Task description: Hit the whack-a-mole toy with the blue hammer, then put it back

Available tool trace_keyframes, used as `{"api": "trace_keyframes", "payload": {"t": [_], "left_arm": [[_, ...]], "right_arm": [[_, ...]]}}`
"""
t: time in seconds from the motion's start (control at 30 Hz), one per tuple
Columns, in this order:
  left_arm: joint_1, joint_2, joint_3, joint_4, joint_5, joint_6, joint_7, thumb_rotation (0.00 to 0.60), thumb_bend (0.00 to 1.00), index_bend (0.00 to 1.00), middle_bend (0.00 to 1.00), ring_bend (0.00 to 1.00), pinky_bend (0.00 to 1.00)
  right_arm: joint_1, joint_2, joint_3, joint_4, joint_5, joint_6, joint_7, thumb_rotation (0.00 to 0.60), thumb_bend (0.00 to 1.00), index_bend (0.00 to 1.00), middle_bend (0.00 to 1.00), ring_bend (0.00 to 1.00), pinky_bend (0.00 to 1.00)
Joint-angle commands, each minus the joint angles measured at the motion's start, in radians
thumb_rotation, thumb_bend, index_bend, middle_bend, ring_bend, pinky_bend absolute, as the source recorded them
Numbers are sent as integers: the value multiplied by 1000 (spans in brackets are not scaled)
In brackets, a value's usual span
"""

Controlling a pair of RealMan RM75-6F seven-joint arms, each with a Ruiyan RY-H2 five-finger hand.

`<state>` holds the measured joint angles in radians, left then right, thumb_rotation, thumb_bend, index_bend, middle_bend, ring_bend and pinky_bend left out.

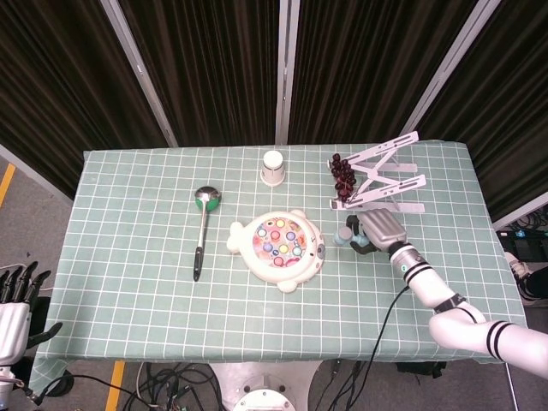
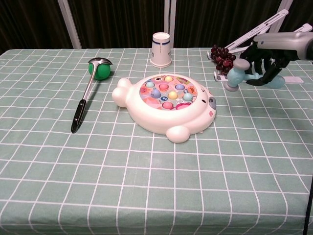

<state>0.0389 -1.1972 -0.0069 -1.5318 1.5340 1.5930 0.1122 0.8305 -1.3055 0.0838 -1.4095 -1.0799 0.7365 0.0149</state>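
Note:
The white whack-a-mole toy [image 1: 276,247] [image 2: 164,104] with coloured pegs sits mid-table. My right hand [image 1: 381,231] [image 2: 270,64] is to its right, gripping the blue hammer [image 1: 348,239] [image 2: 238,76] by the handle. The hammer's head points toward the toy and hangs just above the cloth, clear of the toy. My left hand [image 1: 17,301] hangs open off the table's left edge, seen only in the head view.
A ladle [image 1: 202,228] [image 2: 88,90] with its bowl resting on a green ball [image 2: 100,72] lies left of the toy. A white cup [image 1: 272,166] [image 2: 161,49] stands behind it. Dark grapes [image 1: 342,173] [image 2: 221,56] lie by a white folding stand [image 1: 382,181] at the back right.

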Motion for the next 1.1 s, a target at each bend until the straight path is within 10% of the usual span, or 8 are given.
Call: {"api": "trace_keyframes", "payload": {"t": [0.03, 0.47, 1.1], "left_arm": [[-1, 5, -1, -12, 7, 5, 14, 600, 0, 156, 51, 0, 0], [8, 14, 3, -35, 7, 16, 35, 600, 0, 157, 51, 0, 0], [8, 13, 1, -29, 8, 18, 29, 600, 0, 156, 51, 0, 0]], "right_arm": [[-44, -63, -28, 114, -59, -13, 71, 600, 641, 718, 617, 510, 616], [-80, -188, -26, 298, -218, -5, 275, 600, 466, 474, 451, 302, 405], [-109, -157, -27, 239, -265, 14, 274, 600, 276, 254, 310, 153, 275]]}}
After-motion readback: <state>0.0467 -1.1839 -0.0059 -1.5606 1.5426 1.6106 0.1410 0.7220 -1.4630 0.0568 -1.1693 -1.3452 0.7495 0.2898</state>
